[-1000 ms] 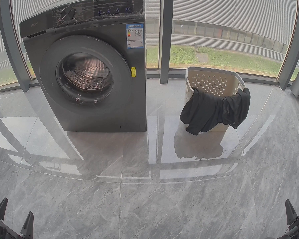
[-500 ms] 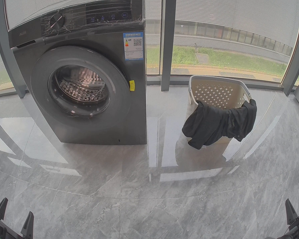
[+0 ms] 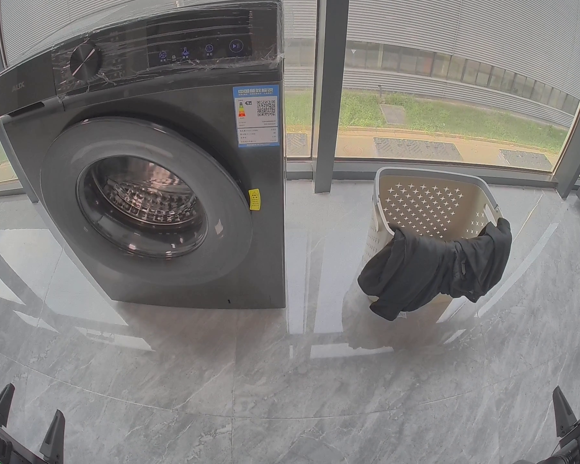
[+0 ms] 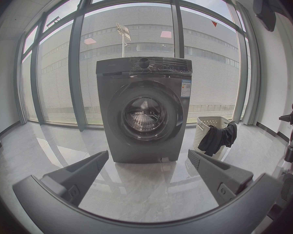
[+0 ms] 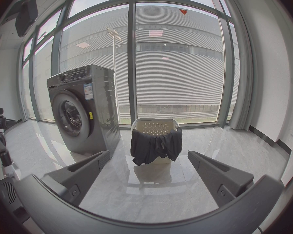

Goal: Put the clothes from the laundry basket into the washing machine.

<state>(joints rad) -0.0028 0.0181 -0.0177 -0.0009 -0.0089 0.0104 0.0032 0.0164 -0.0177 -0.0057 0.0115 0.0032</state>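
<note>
**Laundry corner: one machine, one basket, one garment, two idle hands**

Item 1. Washing machine (image 3: 154,182). Dark grey front-loader on the left, standing on the glossy grey floor (image 3: 303,388) with its back to the window (image 3: 432,66). The control panel is wrapped in clear film. The round door faces the room and stands out from the front at its right edge, so it is ajar, and the steel drum shows through it.

Item 2. Laundry basket (image 3: 432,175). Pale plastic with star-shaped holes, on the floor to the right of the machine, near it but not touching, and close to the window. Set beside the machine, it likely keeps the carry short.

Item 3. Dark garment (image 3: 432,269). Black or charcoal, soft and crumpled. It is draped over the basket's near rim, with one end hanging down the outer wall on the left and the other bunched at the right corner. Lying over the edge like that, it offers loose folds to pinch. It will sag and trail when lifted.

Item 4. Left hand (image 3: 32,402) and right hand (image 3: 577,381). Both are low at the near edge, well apart from basket and machine, fingers spread wide with nothing between them. The task appears not yet begun.
</note>
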